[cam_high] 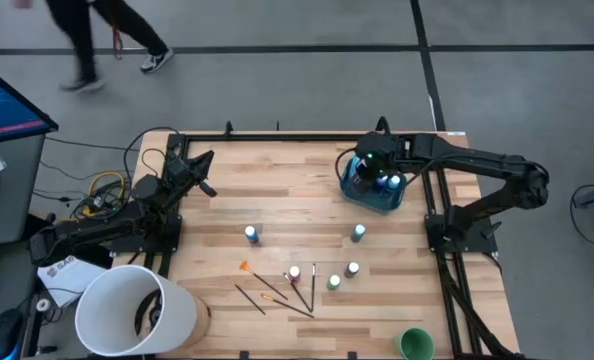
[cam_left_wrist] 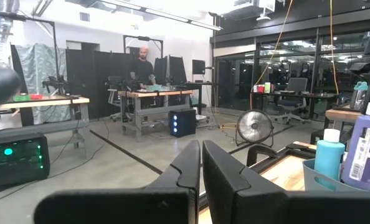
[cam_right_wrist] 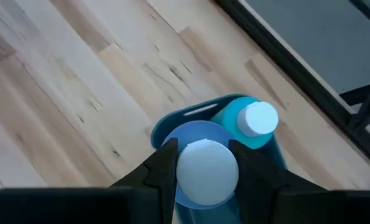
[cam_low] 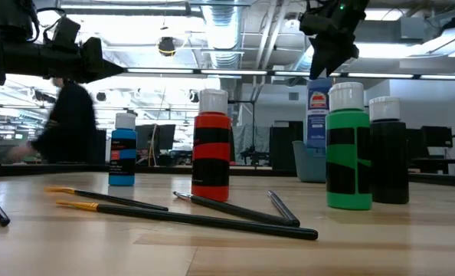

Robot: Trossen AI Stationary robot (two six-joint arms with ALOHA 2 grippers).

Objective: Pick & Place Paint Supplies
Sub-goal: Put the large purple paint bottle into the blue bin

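My right gripper [cam_high: 374, 172] hangs over the teal tub [cam_high: 355, 188] at the table's far right, shut on a tall blue bottle [cam_low: 317, 111]. A lighter blue bottle [cam_right_wrist: 253, 124] stands in the tub beside it. Two small blue bottles [cam_high: 251, 235] [cam_high: 358, 233] stand upright on the wood, as do a red bottle [cam_high: 294, 272], a dark one [cam_high: 352, 269] and a green one [cam_high: 334, 283]. Several thin brushes [cam_high: 277, 292] lie flat near the front. My left gripper [cam_high: 205, 172] waits shut, raised over the table's far left. My right gripper pinches the tall blue bottle's white cap [cam_right_wrist: 207, 171] between its two fingers, one finger [cam_right_wrist: 163, 168] on each side. The fingers come from above, slanting down. The bottle hangs upright below them with its lower part inside the tub; whether it rests on the bottom is hidden.
A big white bucket [cam_high: 137, 310] stands at the near left corner and a green cup [cam_high: 415, 345] at the near right edge. Bare wood lies between the tub and the bottles. A person walks on the floor beyond the far edge [cam_high: 107, 40].
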